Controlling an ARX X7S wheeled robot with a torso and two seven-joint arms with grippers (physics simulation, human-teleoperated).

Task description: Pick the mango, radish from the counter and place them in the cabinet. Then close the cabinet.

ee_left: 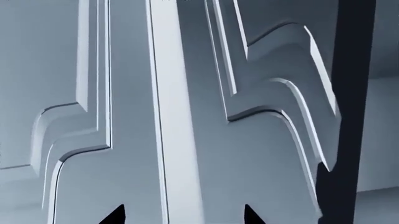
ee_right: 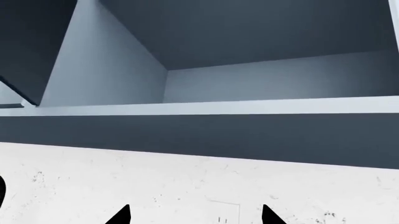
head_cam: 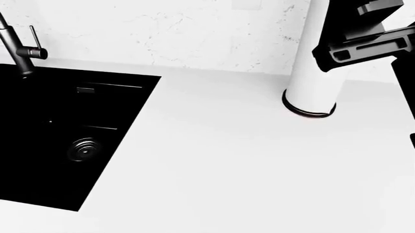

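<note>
Head view: white counter (head_cam: 214, 160) bare across the middle of the frame, black sink (head_cam: 58, 141) at left, tap (head_cam: 19, 48) at upper left. Neither mango nor radish located in any picture, so direction from the jaws cannot be stated.

Right arm (head_cam: 314, 63) raised at upper right of the head view. Right gripper (ee_right: 194, 215) faces an open cabinet (ee_right: 249, 88): shelf edge across mid-frame, hollow above it empty as far as visible. Only two dark fingertips (ee_right: 121, 215) visible at bottom of frame, set apart, nothing between them (true opening cannot be judged).

Left gripper (ee_left: 181, 215) close against panelled cabinet doors (ee_left: 187, 116); tips alone visible, state likewise undetermined.

Judgement: fruit must be found before either arm can be called nearer.
</note>
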